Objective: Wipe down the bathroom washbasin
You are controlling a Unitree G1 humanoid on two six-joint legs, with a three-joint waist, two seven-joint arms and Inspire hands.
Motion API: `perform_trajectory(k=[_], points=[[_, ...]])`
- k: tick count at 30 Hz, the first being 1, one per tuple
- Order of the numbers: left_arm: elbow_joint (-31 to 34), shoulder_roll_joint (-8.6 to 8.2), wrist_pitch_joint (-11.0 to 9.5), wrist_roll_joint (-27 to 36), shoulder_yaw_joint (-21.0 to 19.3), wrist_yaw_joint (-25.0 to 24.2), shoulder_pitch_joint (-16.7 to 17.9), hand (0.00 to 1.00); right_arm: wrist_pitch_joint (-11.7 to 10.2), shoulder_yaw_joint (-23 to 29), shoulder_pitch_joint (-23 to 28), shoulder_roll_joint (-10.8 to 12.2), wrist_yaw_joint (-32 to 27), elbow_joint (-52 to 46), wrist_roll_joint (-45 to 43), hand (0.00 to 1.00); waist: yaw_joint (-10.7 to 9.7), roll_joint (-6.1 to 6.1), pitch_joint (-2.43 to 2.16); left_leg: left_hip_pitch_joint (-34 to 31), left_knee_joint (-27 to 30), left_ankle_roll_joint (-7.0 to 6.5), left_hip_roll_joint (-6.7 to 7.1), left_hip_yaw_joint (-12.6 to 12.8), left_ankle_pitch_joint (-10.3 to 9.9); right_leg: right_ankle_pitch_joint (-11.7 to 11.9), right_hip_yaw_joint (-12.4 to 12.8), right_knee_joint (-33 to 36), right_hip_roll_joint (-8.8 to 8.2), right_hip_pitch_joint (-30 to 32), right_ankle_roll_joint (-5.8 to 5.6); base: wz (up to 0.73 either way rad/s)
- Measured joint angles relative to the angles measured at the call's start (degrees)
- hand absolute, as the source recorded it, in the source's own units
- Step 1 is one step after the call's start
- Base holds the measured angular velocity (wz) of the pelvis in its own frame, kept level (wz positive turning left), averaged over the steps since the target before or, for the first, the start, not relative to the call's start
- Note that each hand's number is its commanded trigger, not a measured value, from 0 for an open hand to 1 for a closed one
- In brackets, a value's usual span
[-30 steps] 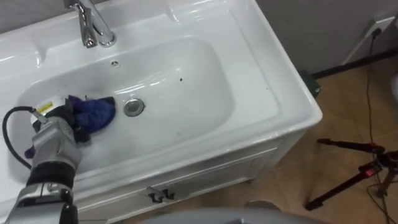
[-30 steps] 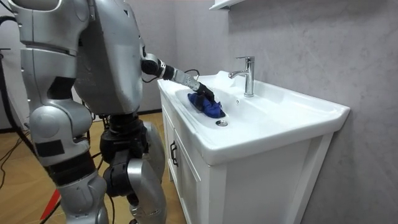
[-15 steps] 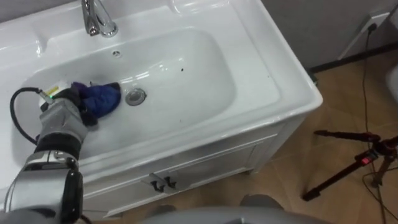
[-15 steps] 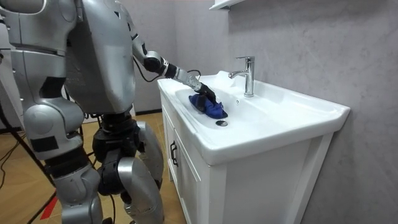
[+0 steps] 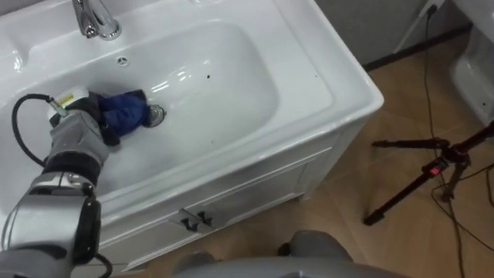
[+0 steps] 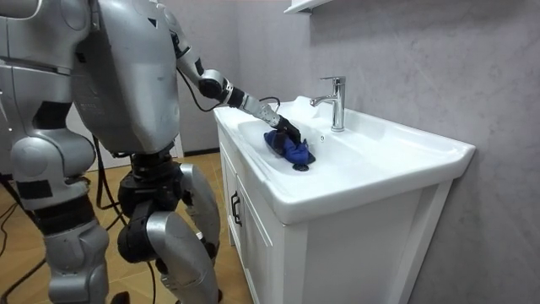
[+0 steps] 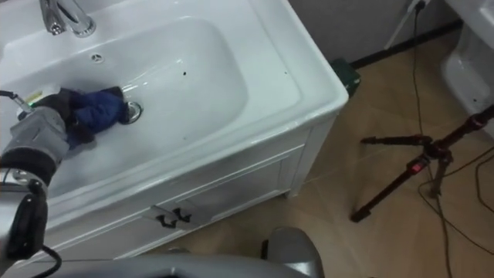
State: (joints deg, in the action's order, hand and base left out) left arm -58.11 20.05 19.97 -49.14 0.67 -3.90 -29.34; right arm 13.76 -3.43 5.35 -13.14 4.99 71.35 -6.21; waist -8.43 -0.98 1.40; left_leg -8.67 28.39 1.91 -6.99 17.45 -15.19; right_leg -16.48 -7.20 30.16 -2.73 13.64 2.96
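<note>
Tripod (image 5: 432,166) on wood floor (image 5: 347,232); possibly toilet (image 5: 472,69) far right.

The left hand (image 6: 284,129) grips a blue cloth (image 6: 295,152) inside the basin (image 6: 396,152).

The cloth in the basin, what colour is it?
Dark blue. The cloth shows best in the left eye view.

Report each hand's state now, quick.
Left hand: shut on the crumpled dark blue cloth in the white ceramic basin.
Right hand: cannot be told.
</note>
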Motion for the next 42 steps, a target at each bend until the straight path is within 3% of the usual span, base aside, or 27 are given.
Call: perform_trajectory(k=[2, 7, 16, 20, 22, 24, 26, 37, 42], points=[[0.02, -0.23, 0.01, 0.17, 0.65, 0.79, -0.23, 1.00, -0.03, -0.65, -0.30, 0.04, -0.16, 0.28, 0.11, 0.00, -0.11, -0.29, 0.00, -0.10, 0.39, -0.11, -0.22, 0.47, -0.35, 0.65, 0.75, -0.02, 0.32, 0.41, 0.03, -0.15], [0.00, -1.70, -0.07, 0.44, 1.93, 2.40, -1.15, 1.00, -0.18, -2.20, -1.08, 1.07, 0.16, 0.47, 1.20, 0.00, -2.59, -0.52, 0.01, -0.37, 0.30, -0.99, -0.31, 0.56, -1.91, 1.24, 0.44, -0.10, 0.21, 0.64, -0.71, 0.00], [0.47, -4.42, -1.67, 7.54, 4.06, 3.69, -3.42, 1.00, -0.86, -2.25, -1.18, 1.82, 1.34, 0.41, 3.80, 0.00, -5.43, -0.16, -0.09, -1.70, 2.79, -2.59, -1.11, 2.84, -4.12, 2.26, 0.93, 0.96, -0.14, 2.30, -1.72, -0.11], [1.77, -5.43, -1.85, 12.98, 6.51, 5.10, -4.06, 1.00, -1.82, -4.10, -3.04, 1.85, 1.43, 2.50, 4.17, 0.00, -6.31, 0.17, -0.09, -1.68, 3.01, -3.01, -0.61, 2.97, -4.39, 2.13, 1.25, 1.54, -0.70, 2.52, -2.24, 0.01], [2.01, -6.39, -2.85, 14.13, 7.83, 6.00, -4.36, 1.00, -2.10, -4.50, -3.22, 1.86, 1.44, 2.54, 4.44, 0.00, -6.99, 0.26, 0.01, -1.62, 3.03, -3.17, -0.50, 2.96, -4.49, 2.15, 1.28, 1.50, -0.83, 2.34, -2.40, 0.00], [2.01, -7.43, -3.90, 15.87, 8.90, 6.40, -5.83, 1.00, -2.52, -4.50, -3.60, 1.76, 1.40, 2.45, 4.51, 0.00, -7.31, 0.63, 0.58, -1.63, 3.03, -3.32, -0.33, 3.04, -4.57, 2.22, 1.42, 1.50, -1.10, 2.29, -2.60, -0.02], [2.01, -8.01, -4.63, 15.94, 9.49, 7.00, -6.18, 1.00, -2.53, -4.77, -3.71, 1.75, 1.41, 2.44, 4.76, 0.00, -7.34, 0.86, 0.63, -1.59, 2.93, -3.39, -0.31, 3.37, -4.61, 2.20, 1.71, 1.53, -1.09, 2.41, -2.69, -0.07], [5.49, -8.10, -5.28, 19.68, 11.50, 6.25, -6.19, 1.00, -4.50, -6.61, -2.69, 0.03, 2.34, 3.44, 5.92, 0.00, -7.72, 1.49, 0.57, -2.03, 2.55, -3.40, -0.05, 3.67, -4.61, 2.11, 1.98, 1.66, -1.10, 3.40, -2.85, -0.01], [8.21, -7.94, -6.60, 20.36, 11.99, 5.36, -6.19, 1.00, -5.19, -6.51, -2.98, -0.36, 3.48, 3.43, 5.87, 0.00, -8.49, 1.52, 0.55, -2.25, 2.49, -3.43, 0.04, 3.73, -4.62, 2.04, 1.99, 1.65, -1.11, 3.28, -2.96, 0.00]])
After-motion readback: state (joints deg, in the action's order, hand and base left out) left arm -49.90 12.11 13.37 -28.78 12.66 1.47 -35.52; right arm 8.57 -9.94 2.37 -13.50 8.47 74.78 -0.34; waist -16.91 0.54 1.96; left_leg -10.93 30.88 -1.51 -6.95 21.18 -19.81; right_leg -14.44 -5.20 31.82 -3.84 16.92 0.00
